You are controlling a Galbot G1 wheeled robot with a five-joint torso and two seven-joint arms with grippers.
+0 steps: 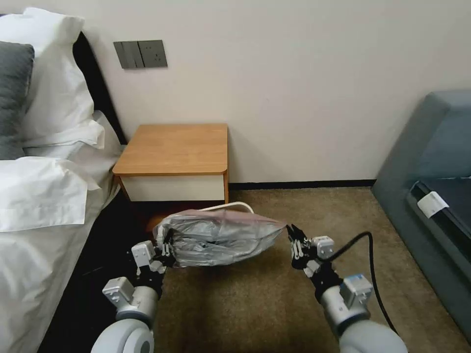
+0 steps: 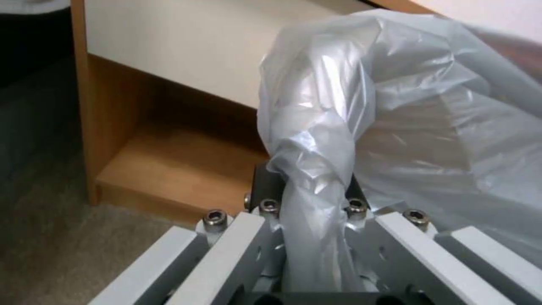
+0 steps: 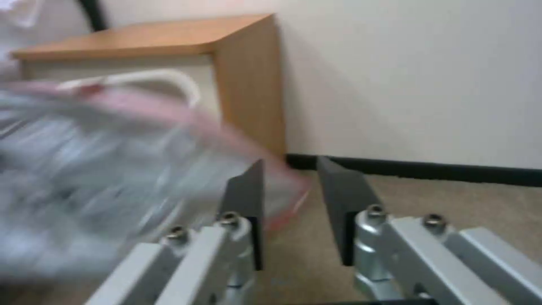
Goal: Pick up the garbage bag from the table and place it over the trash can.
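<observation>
The garbage bag (image 1: 221, 238), crinkly grey plastic with a pinkish rim, hangs stretched between my two grippers just in front of the table (image 1: 176, 147). My left gripper (image 1: 164, 250) is shut on a twisted bunch of the garbage bag (image 2: 316, 178). My right gripper (image 1: 294, 240) is open, its fingers (image 3: 248, 199) standing apart with the bag's pink-rimmed corner (image 3: 288, 190) lying between them. Behind the bag a curve of the trash can's beige rim (image 1: 235, 205) shows below the drawer front; the rest of the can is hidden. The trash can rim (image 3: 169, 78) and the table (image 3: 141, 38) also appear in the right wrist view.
A bed with white pillows (image 1: 49, 186) lies close on the left. A grey-blue sofa (image 1: 431, 196) stands on the right. A black cable (image 1: 363, 245) loops from my right arm. Brown carpet (image 1: 274, 314) stretches between them, and the wall runs behind the table.
</observation>
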